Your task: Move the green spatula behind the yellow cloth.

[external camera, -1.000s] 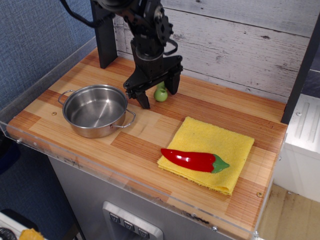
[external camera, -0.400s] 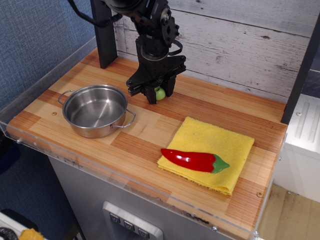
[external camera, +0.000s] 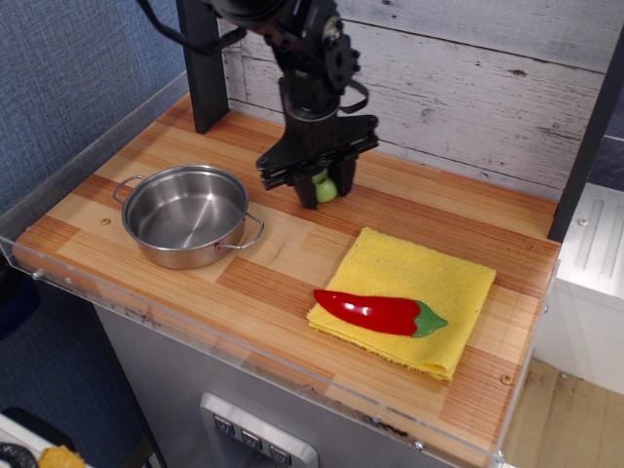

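1. Toward the back edge of the table point(external camera: 195, 292), about midway along it, the gripper point(external camera: 320, 182) hung down at a slight tilt with its black jaws pinched on the green spatula point(external camera: 326, 189). Only a rounded, glossy light-green lump showed between and just under the jaws; the grey blade was hidden, so the tool's long axis could not be read, though it probably ran up into the gripper. Whether the spatula touched the wood or hung just clear of it could not be told.

2. From the jaws, the yellow cloth point(external camera: 444, 283) lay toward the front right corner, near but apart. The free strip of table behind the cloth lay to the right of the gripper along the back edge, so the coming move looked like a short sideways carry to the right, staying close to the back edge.

3. Materials in this single view:
   - the cloth was a soft, nubbly terry square, folded, lying flat;
   - a smooth, shiny red chili pepper point(external camera: 375, 312) with a green stem lay across the cloth's front half;
   - a polished steel pot point(external camera: 187, 214) with two loop handles stood empty near the left edge;
   - the table was striped wooden board with a clear plastic rim.
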### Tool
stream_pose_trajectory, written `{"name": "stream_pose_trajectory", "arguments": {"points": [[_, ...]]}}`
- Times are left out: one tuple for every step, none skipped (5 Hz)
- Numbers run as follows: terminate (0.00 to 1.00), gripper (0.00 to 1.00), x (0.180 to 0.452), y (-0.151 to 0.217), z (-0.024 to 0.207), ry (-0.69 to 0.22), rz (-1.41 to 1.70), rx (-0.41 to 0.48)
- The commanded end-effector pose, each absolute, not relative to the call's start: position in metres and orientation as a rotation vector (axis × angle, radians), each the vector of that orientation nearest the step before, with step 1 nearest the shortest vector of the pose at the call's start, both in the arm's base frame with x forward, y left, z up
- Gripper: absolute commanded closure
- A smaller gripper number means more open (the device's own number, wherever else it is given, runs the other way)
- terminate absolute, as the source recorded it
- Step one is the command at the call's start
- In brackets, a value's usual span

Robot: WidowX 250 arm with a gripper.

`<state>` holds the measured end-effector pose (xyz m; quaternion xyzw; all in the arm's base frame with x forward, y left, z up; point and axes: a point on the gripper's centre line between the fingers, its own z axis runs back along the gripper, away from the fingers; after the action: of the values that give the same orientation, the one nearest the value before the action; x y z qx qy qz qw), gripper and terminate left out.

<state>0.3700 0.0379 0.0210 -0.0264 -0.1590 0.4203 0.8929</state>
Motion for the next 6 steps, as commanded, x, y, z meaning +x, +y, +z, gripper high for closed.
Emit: {"name": "stream_pose_trajectory", "arguments": {"points": [[0.00,1.00,0.364,0.024,0.085,-0.460,0.744,-0.129],[0.00,1.00,0.358,0.012,0.102,-0.484,0.676,-0.165],[0.00,1.00,0.345,-0.006,0.110,-0.497,0.514,-0.186],[0.00,1.00,0.335,-0.022,0.107,-0.491,0.369,-0.199],[0.00,1.00,0.331,-0.033,0.099,-0.480,0.267,-0.211],[0.00,1.00,0.328,-0.048,0.080,-0.449,0.195,-0.234]]}}
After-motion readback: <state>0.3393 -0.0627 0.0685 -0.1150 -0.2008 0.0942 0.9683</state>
